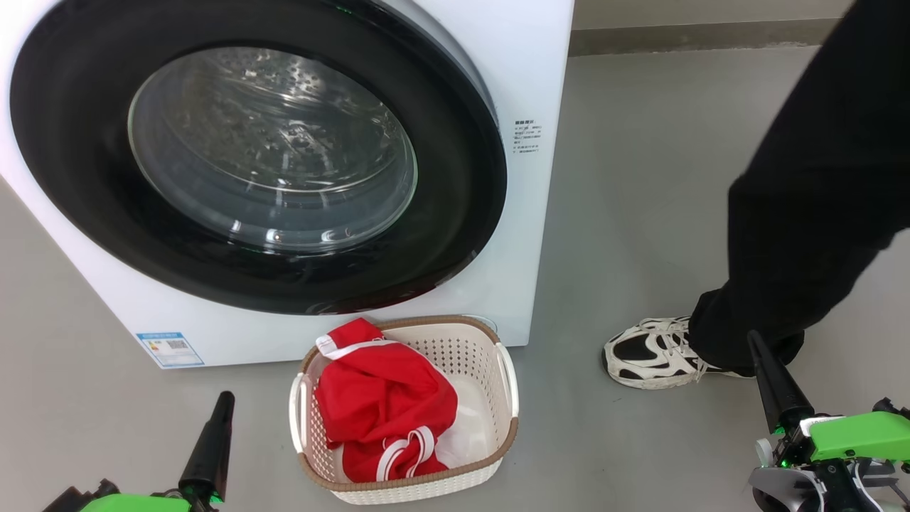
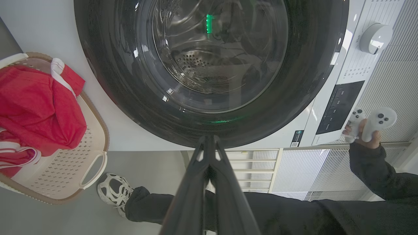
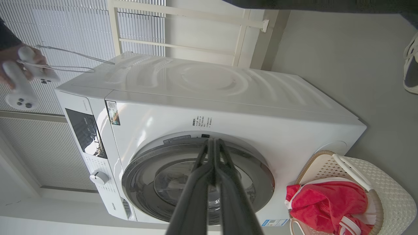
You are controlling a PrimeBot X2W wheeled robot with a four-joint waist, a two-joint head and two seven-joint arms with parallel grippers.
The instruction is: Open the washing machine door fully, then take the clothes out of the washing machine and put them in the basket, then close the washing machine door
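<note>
Head view: the washing machine (image 1: 530, 64) stands in the upper left of the frame, its white front carrying a blue label (image 1: 169, 348) near the lower left corner. The washing machine door (image 1: 455, 185) lies flat against that front, closed, with the steel drum visible through its glass. Just below the door, at bottom centre, the basket (image 1: 498, 355) stands on the grey floor (image 1: 625, 178), close to the machine's base. The clothes (image 1: 384, 402) lie inside the basket, heaped towards its left side, one red corner with white trim draped over the far rim. The left gripper (image 1: 225, 400) shows at lower left and the right gripper (image 1: 757, 345) at lower right, both well apart from the basket. Each wrist view shows its own two fingers pressed together to the tip, pinching nothing. A person's trainer (image 1: 650, 353) and dark trouser leg (image 1: 803, 213) occupy the right of the frame; at the right of the left wrist view the person grips white controllers (image 2: 378, 119)
</note>
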